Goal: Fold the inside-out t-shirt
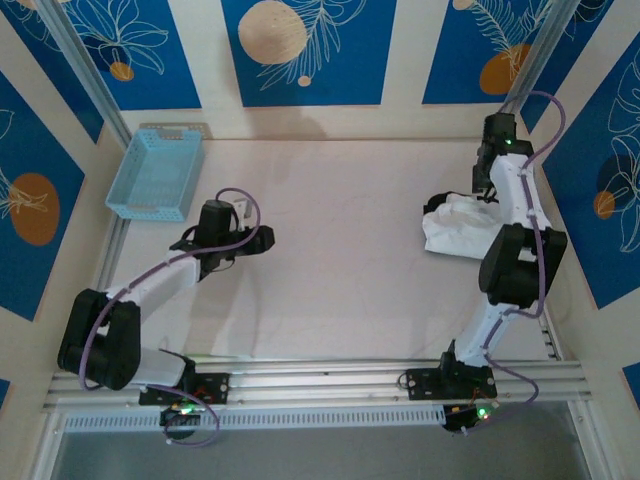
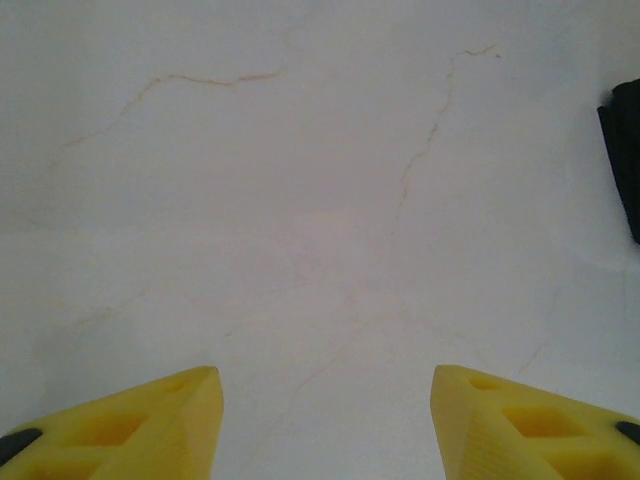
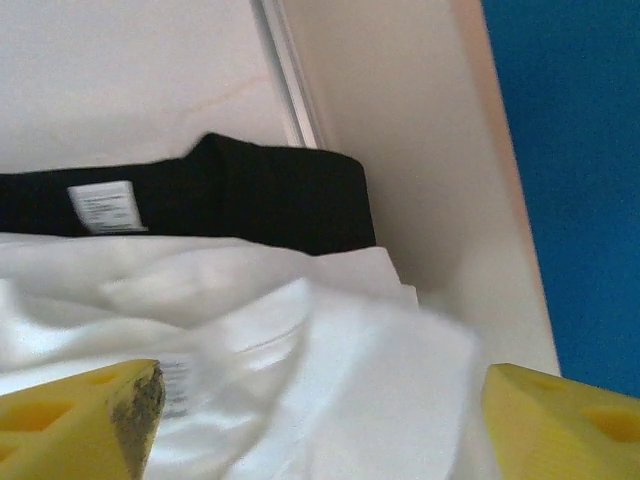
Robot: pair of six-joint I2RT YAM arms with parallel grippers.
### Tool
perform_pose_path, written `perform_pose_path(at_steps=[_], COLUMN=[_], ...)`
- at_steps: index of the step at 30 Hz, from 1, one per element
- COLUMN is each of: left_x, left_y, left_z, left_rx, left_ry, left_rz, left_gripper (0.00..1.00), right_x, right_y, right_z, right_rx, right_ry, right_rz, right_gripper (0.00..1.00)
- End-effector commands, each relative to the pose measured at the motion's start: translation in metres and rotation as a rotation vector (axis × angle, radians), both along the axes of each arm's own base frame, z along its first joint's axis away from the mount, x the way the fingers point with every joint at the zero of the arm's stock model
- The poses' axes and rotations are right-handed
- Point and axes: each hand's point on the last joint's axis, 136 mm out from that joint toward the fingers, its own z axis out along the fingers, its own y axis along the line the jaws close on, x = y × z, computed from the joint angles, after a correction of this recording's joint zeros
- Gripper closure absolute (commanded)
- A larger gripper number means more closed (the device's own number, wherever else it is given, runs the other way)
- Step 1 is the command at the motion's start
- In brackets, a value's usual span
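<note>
At 3 o'clock on the tabletop [image 1: 340, 250], near its right edge, the inside-out t-shirt [image 1: 450, 228] lies folded beside the bent right arm [image 1: 520, 265]; open surface spans the centre.

Left wrist: left tool [image 2: 325, 400] open over bare tabletop.

Right wrist: right tool [image 3: 320, 400] open above the shirt, with the black garment [image 3: 250, 190] at 12 o'clock.

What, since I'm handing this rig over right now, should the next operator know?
Left tool: open, empty, over a bare part of the white table, centre-left.
Right tool: open, gripping nothing, poised over the folded white cotton t-shirt at the table's far right.
The shirt lies folded beside a folded black fabric garment, near the right wall.
Done: shirt folded and laid at the right.
Left: only draw the arms back.
</note>
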Motion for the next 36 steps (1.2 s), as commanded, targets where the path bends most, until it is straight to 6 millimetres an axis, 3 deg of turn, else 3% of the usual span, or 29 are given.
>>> perform_pose_path(at_steps=[1, 5, 9, 12, 15, 19, 26, 30, 32, 36], left_x=[0.002, 0.005, 0.004, 0.001, -0.004, -0.011, -0.003, 0.015, 0.023, 0.038], left_y=[0.014, 0.033, 0.054, 0.072, 0.093, 0.120, 0.154, 0.154, 0.150, 0.151], left_z=[0.019, 0.039, 0.066, 0.088, 0.105, 0.100, 0.044, 0.007, -0.004, -0.004], left_rx=[0.077, 0.142, 0.191, 0.226, 0.273, 0.383, 0.590, 0.665, 0.666, 0.652], left_ry=[-0.082, -0.166, -0.272, -0.374, -0.481, -0.542, -0.524, -0.506, -0.507, -0.556], left_rz=[0.033, 0.099, 0.171, 0.246, 0.323, 0.414, 0.464, 0.407, 0.380, 0.373], left_gripper=[0.41, 0.35, 0.24, 0.15, 0.06, 0.00, 0.00, 0.00, 0.00, 0.00], right_x=[-0.019, -0.028, -0.050, -0.071, -0.087, -0.089, -0.065, -0.053, -0.044, -0.030], right_y=[0.020, 0.089, 0.161, 0.202, 0.226, 0.237, 0.194, 0.185, 0.188, 0.195], right_z=[0.028, 0.047, 0.075, 0.093, 0.095, 0.060, -0.034, -0.079, -0.091, -0.087], right_rx=[0.002, 0.179, 0.391, 0.504, 0.535, 0.512, 0.296, 0.405, 0.406, 0.361], right_ry=[-0.087, -0.256, -0.462, -0.586, -0.648, -0.665, -0.718, -0.720, -0.710, -0.740], right_rz=[-0.003, 0.171, 0.396, 0.538, 0.628, 0.639, 0.520, 0.486, 0.497, 0.562], right_gripper=[0.15, 0.15, 0.13, 0.08, 0.00, 0.01, 0.01, 0.01, 0.01, 0.01])
